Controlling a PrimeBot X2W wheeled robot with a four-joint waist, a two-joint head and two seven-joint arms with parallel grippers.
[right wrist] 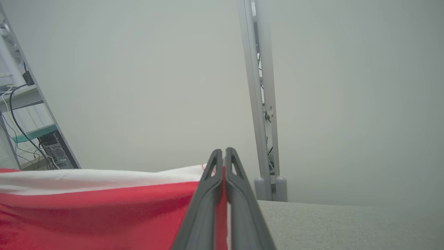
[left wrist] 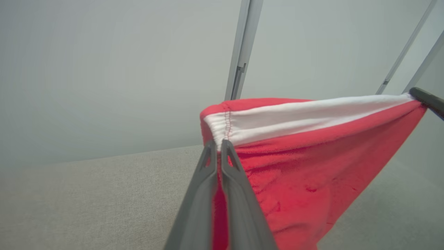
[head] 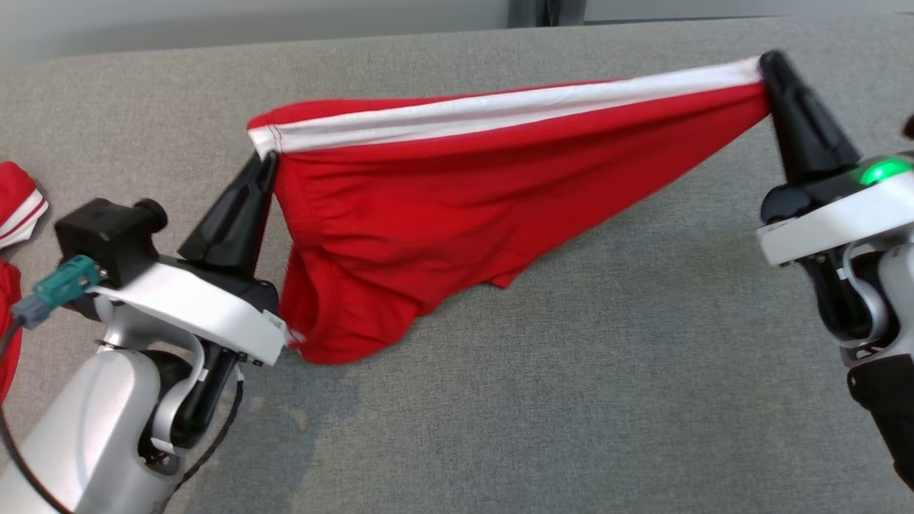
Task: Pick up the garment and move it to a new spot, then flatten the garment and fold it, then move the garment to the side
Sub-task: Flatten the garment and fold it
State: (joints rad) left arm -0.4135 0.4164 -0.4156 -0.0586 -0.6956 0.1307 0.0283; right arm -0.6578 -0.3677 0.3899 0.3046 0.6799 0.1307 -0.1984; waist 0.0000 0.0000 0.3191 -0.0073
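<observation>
The garment (head: 457, 185) is red with a white band along its top edge, and it hangs stretched in the air between both grippers. My left gripper (head: 265, 158) is shut on its left corner, and my right gripper (head: 765, 66) is shut on the far right end of the white band. The cloth's lower folds sag down to the grey table (head: 571, 392). In the left wrist view the fingers (left wrist: 222, 166) pinch the band's seam on the garment (left wrist: 305, 152). From the right wrist, the closed gripper (right wrist: 223, 154) clamps the edge of the garment (right wrist: 104, 201).
Another red and white piece of clothing (head: 16, 214) lies at the table's left edge. A metal post (right wrist: 260, 104) stands behind the table, and a rack with cables (right wrist: 31, 132) is off to the side.
</observation>
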